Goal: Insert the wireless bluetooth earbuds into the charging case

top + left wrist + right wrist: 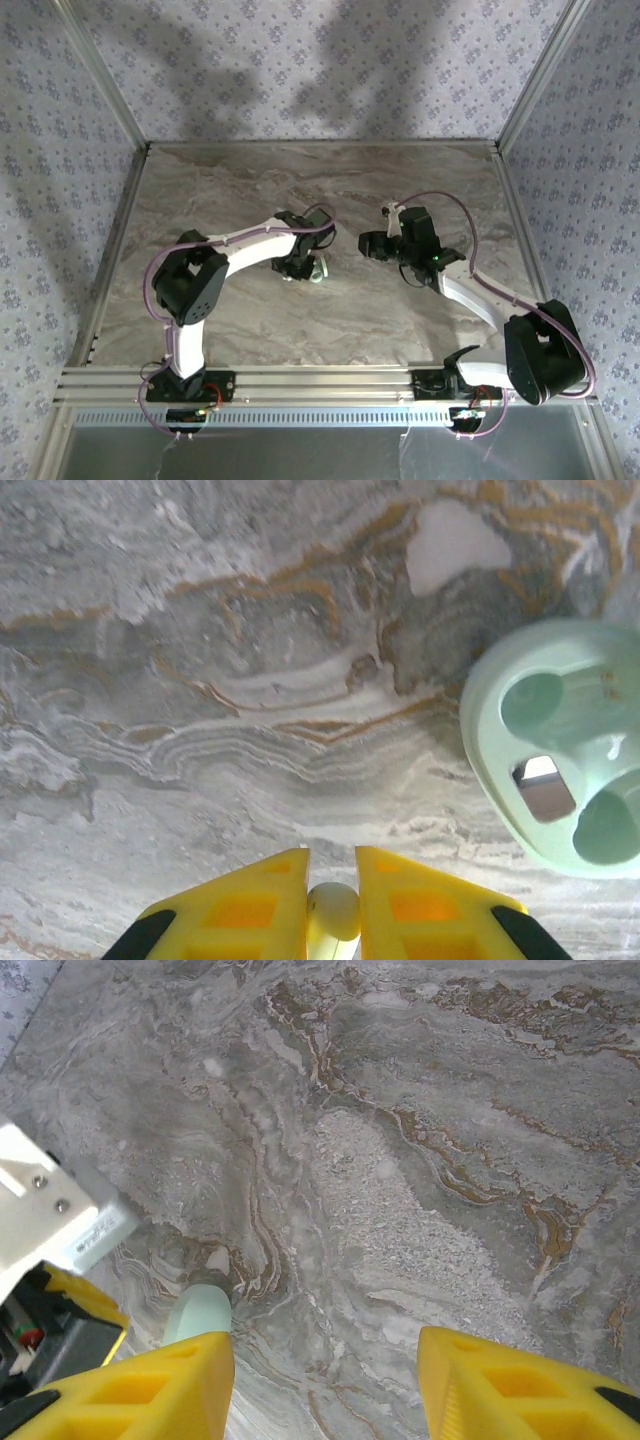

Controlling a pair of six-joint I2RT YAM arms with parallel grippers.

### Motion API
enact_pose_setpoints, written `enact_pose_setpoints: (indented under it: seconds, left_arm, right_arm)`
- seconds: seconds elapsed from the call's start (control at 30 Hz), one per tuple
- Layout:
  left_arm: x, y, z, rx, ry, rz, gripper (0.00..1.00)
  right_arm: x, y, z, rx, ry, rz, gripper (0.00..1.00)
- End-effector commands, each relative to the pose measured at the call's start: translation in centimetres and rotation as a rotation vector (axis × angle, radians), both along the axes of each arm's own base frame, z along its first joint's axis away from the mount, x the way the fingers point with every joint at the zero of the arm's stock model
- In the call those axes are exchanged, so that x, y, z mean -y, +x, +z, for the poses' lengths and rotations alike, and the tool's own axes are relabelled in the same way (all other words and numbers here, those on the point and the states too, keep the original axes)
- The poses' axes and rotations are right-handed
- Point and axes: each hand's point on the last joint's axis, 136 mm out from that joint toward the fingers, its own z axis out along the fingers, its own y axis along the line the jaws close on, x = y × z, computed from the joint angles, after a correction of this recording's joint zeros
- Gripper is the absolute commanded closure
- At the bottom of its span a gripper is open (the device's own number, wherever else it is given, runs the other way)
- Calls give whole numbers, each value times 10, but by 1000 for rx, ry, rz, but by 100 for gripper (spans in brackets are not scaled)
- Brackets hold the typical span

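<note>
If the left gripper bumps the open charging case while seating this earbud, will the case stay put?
Probably not: the charging case looks like light, smooth plastic lying free on the marble table, so it would likely slide. It sits low and flat, so tipping seems unlikely.

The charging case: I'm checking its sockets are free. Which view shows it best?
The left wrist view: the charging case lies open, close up, both round sockets empty, its right side cut off. In the top external view it is a tiny pale shape; in the right wrist view, a pale sliver.
</note>
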Motion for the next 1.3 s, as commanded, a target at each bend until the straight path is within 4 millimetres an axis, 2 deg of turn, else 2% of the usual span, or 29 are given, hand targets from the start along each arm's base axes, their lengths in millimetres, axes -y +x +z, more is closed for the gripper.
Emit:
enact_pose_setpoints:
  seconds: [0.0, 0.13, 0.3, 0.5, 0.63, 0.73, 0.87, 1.0, 1.13, 1.27]
  left_arm:
    - [-15, -9, 11, 35, 45, 29, 83]
    - [-20, -20, 6, 30, 53, 24, 82]
    - [-29, -24, -2, 31, 88, 22, 81]
    - [-33, -25, -9, 45, 102, 22, 74]
    - [-34, -23, -6, 63, 117, 15, 69]
    - [-34, -23, 6, 110, 151, -6, 67]
    - [-33, -25, 23, 188, 211, -43, 64]
    - [-37, -30, 30, 233, 277, -78, 63]
    - [-40, -36, 27, 246, 325, -132, 63]
    - [-43, -40, 17, 234, 357, -167, 63]
  right_arm:
    - [0, 1, 0, -2, 12, -4, 47]
    - [-1, 2, -2, -11, 13, -2, 47]
    - [-3, 1, -2, -13, 16, 5, 47]
    - [-3, 1, -1, -11, 15, 7, 47]
    - [-2, 0, 1, -5, 14, 6, 47]
    - [0, -2, 7, 13, 13, 2, 46]
    - [6, -9, 23, 68, 9, -11, 43]
    - [16, -15, 41, 133, 10, -35, 40]
    - [22, -18, 48, 165, 14, -54, 40]
    - [21, -17, 46, 159, 12, -53, 40]
